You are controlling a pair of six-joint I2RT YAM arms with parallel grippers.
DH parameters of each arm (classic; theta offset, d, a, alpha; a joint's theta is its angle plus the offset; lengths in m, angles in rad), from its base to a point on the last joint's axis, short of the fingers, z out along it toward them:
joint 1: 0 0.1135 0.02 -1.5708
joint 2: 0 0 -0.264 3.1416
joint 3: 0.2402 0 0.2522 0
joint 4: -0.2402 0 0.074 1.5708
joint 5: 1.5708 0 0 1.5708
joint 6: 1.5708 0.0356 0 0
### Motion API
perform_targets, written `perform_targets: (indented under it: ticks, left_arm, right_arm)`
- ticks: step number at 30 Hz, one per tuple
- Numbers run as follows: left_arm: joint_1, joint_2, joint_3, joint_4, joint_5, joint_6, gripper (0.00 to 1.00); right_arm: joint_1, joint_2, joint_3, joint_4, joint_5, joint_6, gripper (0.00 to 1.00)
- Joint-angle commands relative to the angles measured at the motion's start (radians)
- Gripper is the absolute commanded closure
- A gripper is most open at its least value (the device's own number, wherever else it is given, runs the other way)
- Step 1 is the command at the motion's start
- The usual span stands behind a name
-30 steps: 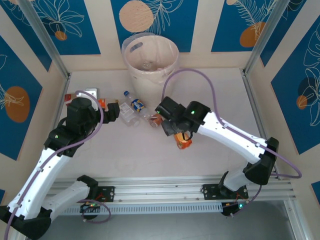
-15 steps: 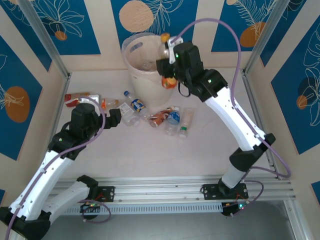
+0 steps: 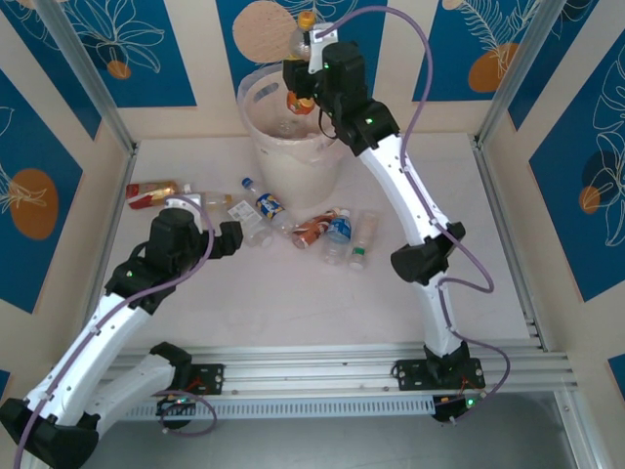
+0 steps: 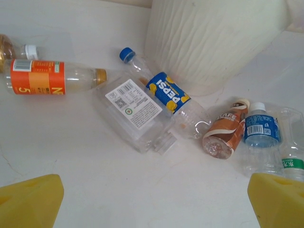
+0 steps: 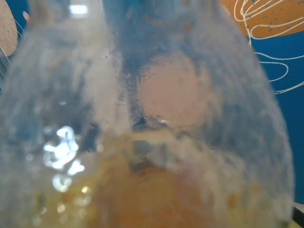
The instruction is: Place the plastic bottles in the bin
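Right jaws, clenched on an orange-capped bottle [image 3: 297, 47], hold it upright above the opening of the bin [image 3: 293, 147], higher and farther left than half a second ago, when it hung by the right rim. Left jaws, released, hover almost unmoved over the counter [image 3: 439, 195] near the remaining bottles [image 4: 166, 92].

We see a pale, whitish table top [image 3: 293, 293] with a large round cream plastic bucket [image 3: 293, 166] standing at its far side. In front of the bucket, several bottles lie on their sides. We count a clear bottle with an orange label [image 4: 45, 77], then a clear bottle with a blue Pepsi label and blue cap [image 4: 164, 95] touching a flattened clear bottle with a white label [image 4: 137, 111]. Further right lie a crushed bottle with an orange-brown wrapper [image 4: 225, 135], a white-capped bottle with a blue label [image 4: 261, 130] just beside it, and a clear bottle with a green label [image 4: 293, 164].
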Motion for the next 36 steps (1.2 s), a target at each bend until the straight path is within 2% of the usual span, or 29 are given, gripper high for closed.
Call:
perform_targets:
  ticks: [1, 5, 9, 18, 24, 36]
  left_arm:
    - [0.008, -0.022, -0.019, 0.024, 0.022, -0.027, 0.01]
    - [0.008, -0.034, -0.029, 0.02, 0.016, -0.034, 0.01]
    - [0.009, -0.044, -0.036, 0.019, 0.016, -0.037, 0.0]
    - [0.009, -0.036, -0.061, 0.028, 0.018, -0.045, 0.0]
    - [0.007, -0.027, -0.075, 0.037, 0.002, -0.041, 0.0]
    - [0.008, -0.021, -0.068, 0.031, -0.014, -0.027, 0.0]
  right_arm:
    - [-0.014, 0.029, 0.019, 0.089, -0.024, -0.025, 0.57]
    - [-0.027, 0.058, -0.039, 0.158, -0.044, -0.021, 0.57]
    - [-0.033, 0.113, -0.024, 0.179, -0.054, -0.031, 0.57]
    - [-0.062, 0.204, 0.014, 0.181, -0.079, -0.046, 0.57]
    - [-0.096, 0.242, 0.017, 0.179, -0.113, 0.0, 0.57]
    - [-0.104, 0.308, 0.029, 0.153, -0.158, -0.015, 0.54]
